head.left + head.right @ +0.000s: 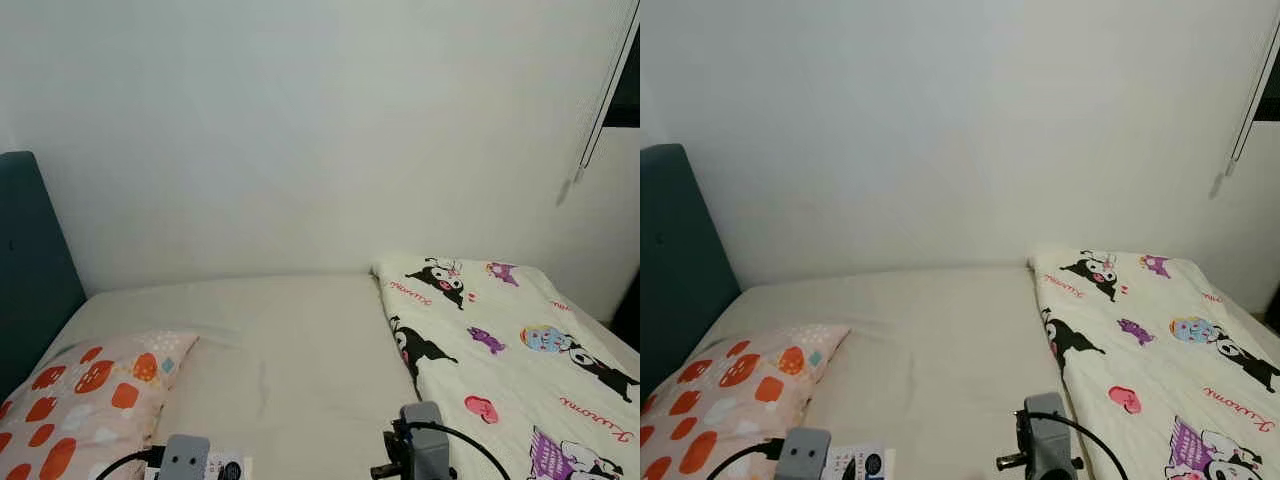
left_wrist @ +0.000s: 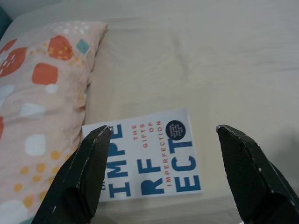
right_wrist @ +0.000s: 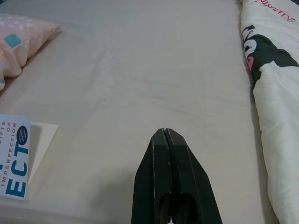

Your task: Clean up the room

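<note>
A white book (image 2: 152, 158) with blue and red lettering lies flat on the cream bed sheet (image 1: 290, 350), right beside a peach pillow (image 1: 85, 395) with orange spots. My left gripper (image 2: 161, 135) hovers above the book, open, its two fingers (image 2: 88, 172) spread to either side of the cover. The book's corner also shows at the bottom of the left eye view (image 1: 228, 468). My right gripper (image 3: 166, 140) is shut with nothing in it, held over the bare sheet between the book (image 3: 14, 161) and the cartoon-print blanket (image 3: 271, 93).
A cartoon-print blanket (image 1: 510, 350) covers the bed's right side. A dark teal headboard (image 1: 30, 260) stands at the left. A plain white wall (image 1: 320, 130) runs behind the bed, with a blind cord (image 1: 600, 100) hanging at the upper right.
</note>
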Motion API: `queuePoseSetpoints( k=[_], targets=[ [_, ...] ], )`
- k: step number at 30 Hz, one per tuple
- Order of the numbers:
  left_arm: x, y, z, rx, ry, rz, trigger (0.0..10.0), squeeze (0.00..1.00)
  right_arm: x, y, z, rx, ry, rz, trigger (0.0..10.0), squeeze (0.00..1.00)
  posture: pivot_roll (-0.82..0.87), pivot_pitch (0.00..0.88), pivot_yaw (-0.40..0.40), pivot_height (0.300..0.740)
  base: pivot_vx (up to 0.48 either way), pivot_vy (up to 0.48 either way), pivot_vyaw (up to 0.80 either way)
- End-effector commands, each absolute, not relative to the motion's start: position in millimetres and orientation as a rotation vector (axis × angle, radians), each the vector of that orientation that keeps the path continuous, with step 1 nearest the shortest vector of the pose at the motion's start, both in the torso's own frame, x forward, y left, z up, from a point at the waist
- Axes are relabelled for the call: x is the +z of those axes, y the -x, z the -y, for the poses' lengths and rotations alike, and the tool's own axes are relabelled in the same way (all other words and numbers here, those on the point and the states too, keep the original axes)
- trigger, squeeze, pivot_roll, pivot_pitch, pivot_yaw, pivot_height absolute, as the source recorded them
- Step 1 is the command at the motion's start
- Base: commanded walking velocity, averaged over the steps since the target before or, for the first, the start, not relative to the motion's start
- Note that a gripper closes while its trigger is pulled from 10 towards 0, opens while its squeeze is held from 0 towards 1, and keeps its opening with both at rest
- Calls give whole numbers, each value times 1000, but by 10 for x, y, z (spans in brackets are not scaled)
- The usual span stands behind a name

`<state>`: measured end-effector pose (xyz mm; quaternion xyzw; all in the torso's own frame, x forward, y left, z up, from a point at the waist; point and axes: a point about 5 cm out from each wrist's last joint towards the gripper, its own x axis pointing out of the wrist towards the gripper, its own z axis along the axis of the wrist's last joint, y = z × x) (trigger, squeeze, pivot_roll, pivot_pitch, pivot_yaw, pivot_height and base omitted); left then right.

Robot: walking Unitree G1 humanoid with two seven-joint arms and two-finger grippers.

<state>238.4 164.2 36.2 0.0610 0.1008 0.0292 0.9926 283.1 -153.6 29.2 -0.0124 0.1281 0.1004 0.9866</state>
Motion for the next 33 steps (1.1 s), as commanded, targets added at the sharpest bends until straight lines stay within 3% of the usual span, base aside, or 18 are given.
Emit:
queuePoseSetpoints(
  k=[1, 33],
  targets=[
    [360, -2360, -1633, 55, -113, -195, 10000, 0, 282, -2805, 1541, 200, 32, -251, 10000, 0, -67, 64, -40, 740, 0, -304, 0],
    [377, -2335, -1652, 48, -127, -188, 10000, 0, 266, -2784, 1545, 196, 26, -264, 10000, 0, -65, 73, -42, 740, 0, -419, 0]
  ],
)
